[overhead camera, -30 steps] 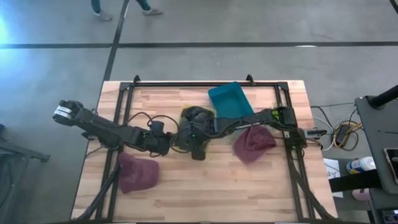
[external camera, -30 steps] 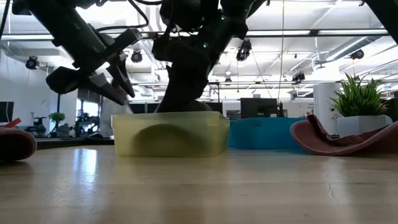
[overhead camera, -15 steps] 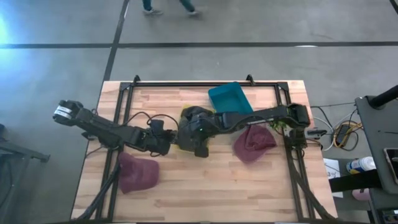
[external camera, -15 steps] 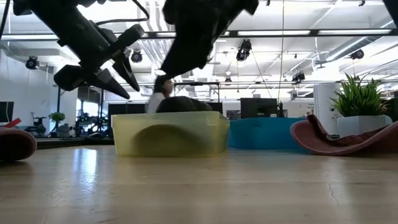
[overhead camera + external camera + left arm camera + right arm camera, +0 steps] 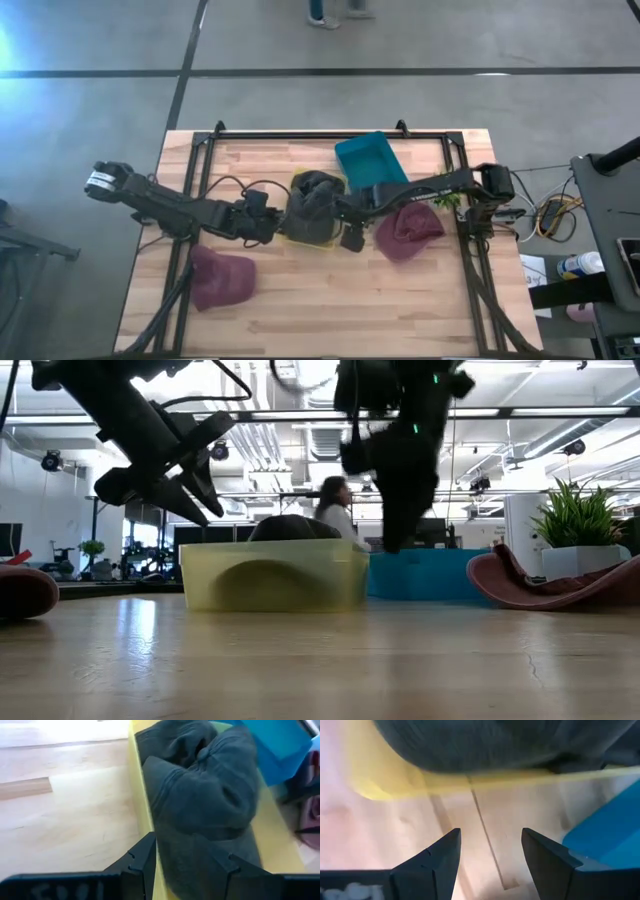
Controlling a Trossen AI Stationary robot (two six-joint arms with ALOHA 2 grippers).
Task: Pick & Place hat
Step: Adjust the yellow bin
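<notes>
A dark grey hat (image 5: 312, 198) lies crumpled inside the yellow bin (image 5: 292, 180) at the table's middle; its crown shows above the bin's rim in the low view (image 5: 290, 528). My left gripper (image 5: 270, 225) hovers open above the bin's left wall (image 5: 140, 795), with the grey hat (image 5: 200, 795) ahead of its fingers. My right gripper (image 5: 350, 238) is open over bare wood just right of the yellow bin (image 5: 420, 780), raised above the table (image 5: 395, 540). Neither gripper touches anything.
A blue bin (image 5: 370, 160) stands behind and right of the yellow one. One maroon hat (image 5: 405, 232) lies on the table's right side, another (image 5: 220, 278) at its near left. A potted plant (image 5: 580, 525) stands far right. A person (image 5: 335, 510) is in the room behind.
My right gripper has swung from over the yellow bin toward the table's right, and now stands over bare wood beside the bin. The grey hat has stayed in the bin.
</notes>
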